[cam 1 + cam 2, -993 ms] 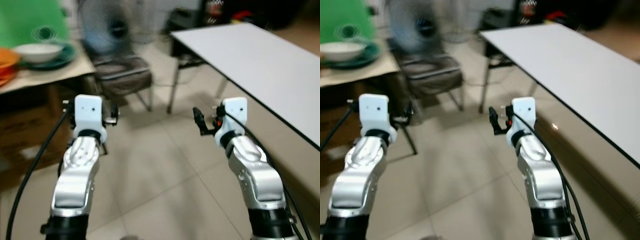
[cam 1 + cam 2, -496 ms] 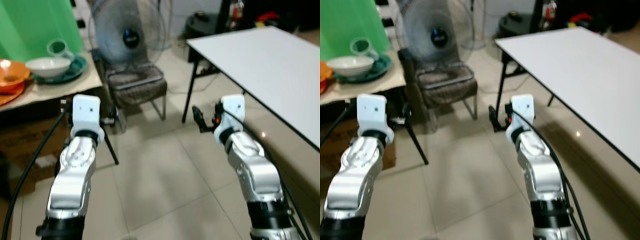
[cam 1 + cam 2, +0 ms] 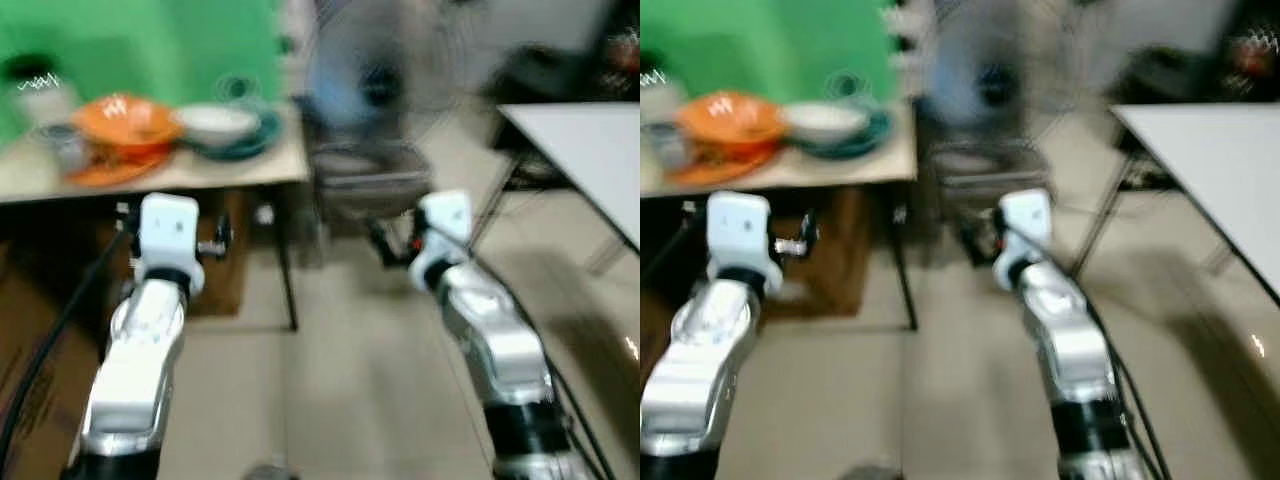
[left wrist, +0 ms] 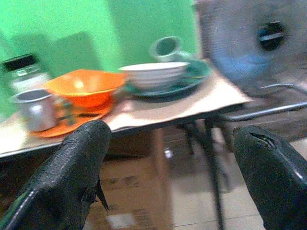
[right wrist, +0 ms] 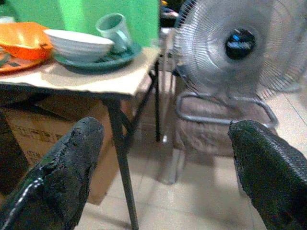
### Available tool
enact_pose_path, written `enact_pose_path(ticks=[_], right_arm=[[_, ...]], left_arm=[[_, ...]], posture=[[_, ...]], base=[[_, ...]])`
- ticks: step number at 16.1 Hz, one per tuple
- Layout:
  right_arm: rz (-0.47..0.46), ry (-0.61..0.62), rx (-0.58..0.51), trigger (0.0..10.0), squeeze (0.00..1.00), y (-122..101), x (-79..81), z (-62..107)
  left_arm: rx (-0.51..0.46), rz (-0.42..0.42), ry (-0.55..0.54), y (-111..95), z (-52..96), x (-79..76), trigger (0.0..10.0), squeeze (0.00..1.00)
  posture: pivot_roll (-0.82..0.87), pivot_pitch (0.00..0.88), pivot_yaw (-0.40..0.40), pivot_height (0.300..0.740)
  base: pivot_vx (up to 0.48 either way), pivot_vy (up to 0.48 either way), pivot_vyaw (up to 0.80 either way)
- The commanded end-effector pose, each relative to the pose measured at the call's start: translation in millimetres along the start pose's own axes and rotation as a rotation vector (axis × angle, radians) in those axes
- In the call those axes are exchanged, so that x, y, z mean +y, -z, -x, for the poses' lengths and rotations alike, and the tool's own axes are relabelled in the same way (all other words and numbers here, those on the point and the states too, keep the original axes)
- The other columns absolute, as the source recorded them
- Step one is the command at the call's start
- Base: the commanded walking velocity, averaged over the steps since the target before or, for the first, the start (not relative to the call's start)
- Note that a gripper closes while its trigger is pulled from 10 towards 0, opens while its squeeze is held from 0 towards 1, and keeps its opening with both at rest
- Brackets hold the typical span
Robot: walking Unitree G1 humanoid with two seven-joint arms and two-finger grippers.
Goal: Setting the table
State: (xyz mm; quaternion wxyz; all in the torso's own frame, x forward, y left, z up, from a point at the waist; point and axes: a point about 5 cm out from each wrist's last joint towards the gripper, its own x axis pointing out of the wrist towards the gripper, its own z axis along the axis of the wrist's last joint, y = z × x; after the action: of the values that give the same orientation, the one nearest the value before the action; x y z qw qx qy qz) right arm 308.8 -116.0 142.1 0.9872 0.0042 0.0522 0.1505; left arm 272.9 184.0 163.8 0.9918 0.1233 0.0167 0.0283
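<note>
A low side table point(image 3: 200, 176) stands ahead on my left. On it are an orange bowl point(image 3: 125, 120) on an orange plate, a white bowl point(image 3: 215, 122) on a teal plate point(image 4: 184, 85), a teal mug point(image 4: 165, 48) and a metal cup point(image 4: 31, 109). The white dining table point(image 3: 590, 150) lies at the right edge. My left gripper point(image 4: 172, 136) is held up in front of the side table, open and holding nothing. My right gripper point(image 5: 167, 130) is raised at the same height, also open and with nothing in it, facing the table's corner and the fan.
A standing fan point(image 5: 240, 43) sits on a metal-framed chair point(image 3: 370, 185) between the two tables. Cardboard boxes point(image 5: 29, 139) are stacked under the side table. A green backdrop point(image 3: 150, 50) rises behind the dishes. Tiled floor point(image 3: 350, 380) lies open ahead.
The whole view has swung left: the side table with dishes is now ahead and the white table has slid to the right edge. Both arms keep the same raised pose.
</note>
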Motion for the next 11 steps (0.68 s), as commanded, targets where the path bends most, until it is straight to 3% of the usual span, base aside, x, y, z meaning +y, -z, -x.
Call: enact_pose_path(ticks=[1, 4, 7, 11], right_arm=[[0.003, -0.009, -0.052, 10.0, 0.0, -12.0, 3.8, -4.5], [-0.006, -0.02, -0.091, 10.0, 0.0, -21.1, 1.3, -6.2], [-0.069, -0.032, -0.03, 10.0, 0.0, -17.7, 2.5, -6.5], [0.029, -0.063, -0.097, 10.0, 0.0, -22.0, 10.0, -6.4]], left_arm=[[-0.017, -0.021, 0.003, -5.5, -3.8, 3.1, 10.0, 0.0], [-0.03, -0.031, 0.057, -9.1, -6.5, -1.4, 10.0, 0.0], [-0.033, -0.023, 0.065, -10.2, -7.9, -2.6, 10.0, 0.0], [-0.044, -0.03, 0.064, -13.2, -8.3, 0.4, 10.0, 0.0]], posture=[[0.17, 0.0, 0.026, 0.74], [0.16, 0.0, 0.032, 0.74], [0.16, 0.0, 0.032, 0.74], [0.17, 0.0, 0.032, 0.74]], base=[[0.375, 0.0, 0.0], [0.37, 0.0, 0.0], [0.37, 0.0, 0.0], [0.379, 0.0, 0.0]])
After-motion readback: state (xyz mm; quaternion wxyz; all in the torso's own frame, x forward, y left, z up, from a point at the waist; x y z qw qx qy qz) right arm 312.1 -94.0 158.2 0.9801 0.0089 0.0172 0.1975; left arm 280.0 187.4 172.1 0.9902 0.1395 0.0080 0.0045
